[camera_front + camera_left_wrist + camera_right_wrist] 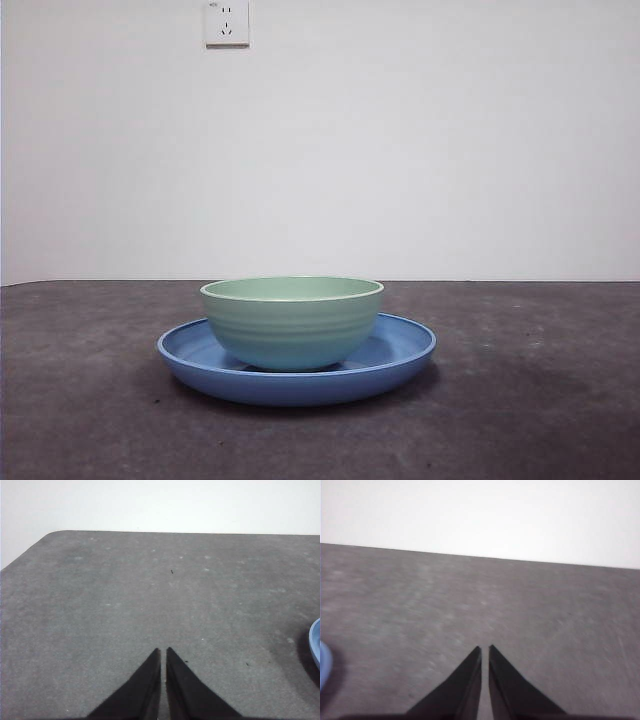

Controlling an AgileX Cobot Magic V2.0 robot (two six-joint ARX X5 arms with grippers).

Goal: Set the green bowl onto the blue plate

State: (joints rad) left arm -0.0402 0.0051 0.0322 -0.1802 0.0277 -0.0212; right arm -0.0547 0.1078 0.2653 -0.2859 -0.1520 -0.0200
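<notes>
1. Sitting upright on the blue plate (400, 362), the green bowl (292, 320) has its base on the plate's floor, roughly centred and a touch toward the left in the front view. Placement reads as done.
2. Blue plate lies flat on the tabletop (80, 400), near the middle of the front view. Plate rim shows left, right and in front of the bowl, so the bowl is fully inside the rim, not perched on it.
3. Bowl looks level, rim horizontal, no tilt visible. Judgement: stable, nothing left to correct on the placement itself.
4. Left gripper (163, 651): jaws together, only a thin slit between the tips, nothing held, nothing touched. It hangs over bare tabletop; a sliver of the blue plate shows at the edge of the left wrist view, well apart from the tips.
5. Right gripper (485, 649): jaws together as well, same thin slit, empty. Over bare tabletop; a blurred blue patch at the edge of the right wrist view is probably the plate, too soft to be sure.
6. Neither arm shows in the front view, so both are clear of the bowl and plate.
7. Remaining work, as a judgement: none on the objects; at most parking the arms.
</notes>
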